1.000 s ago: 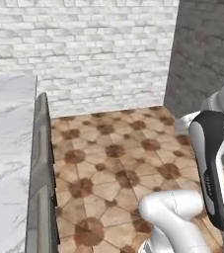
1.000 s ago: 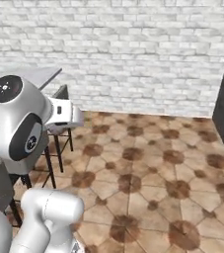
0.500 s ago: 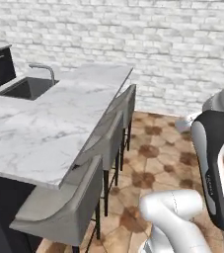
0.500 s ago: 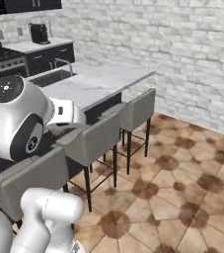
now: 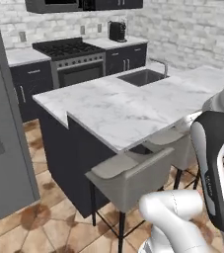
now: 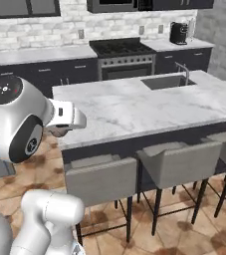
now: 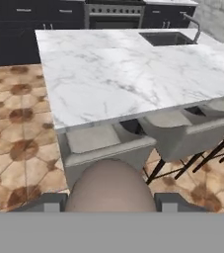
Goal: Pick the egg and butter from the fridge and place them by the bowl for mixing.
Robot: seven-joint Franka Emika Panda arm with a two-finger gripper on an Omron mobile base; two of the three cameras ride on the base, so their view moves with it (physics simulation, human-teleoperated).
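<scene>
While the hand camera looks across the kitchen, the egg sits at the 6 o'clock edge of its picture, a rounded brownish-grey shape lodged between the two finger tips of the gripper. One tip shows at 7 o'clock of the egg and the other at 5 o'clock, each touching its side, so the gripper is pinching the egg rather than standing spread.

Beyond the egg, toward 12 o'clock, lies the marble island, with three grey stools tucked under its near edge. A sink with a tap is set into the island at about 1 o'clock. Patterned brown floor tiles spread at 9 o'clock.

From the right base camera, the white arm stands at 9 o'clock, its hand reaching toward the island's near corner; something rounded hangs under the hand there, too small to tell clearly. A black stove stands against the back wall at 12 o'clock, a coffee maker at 1 o'clock.

From the left base camera, the grey fridge fills the 9 o'clock side, well apart from the island.
</scene>
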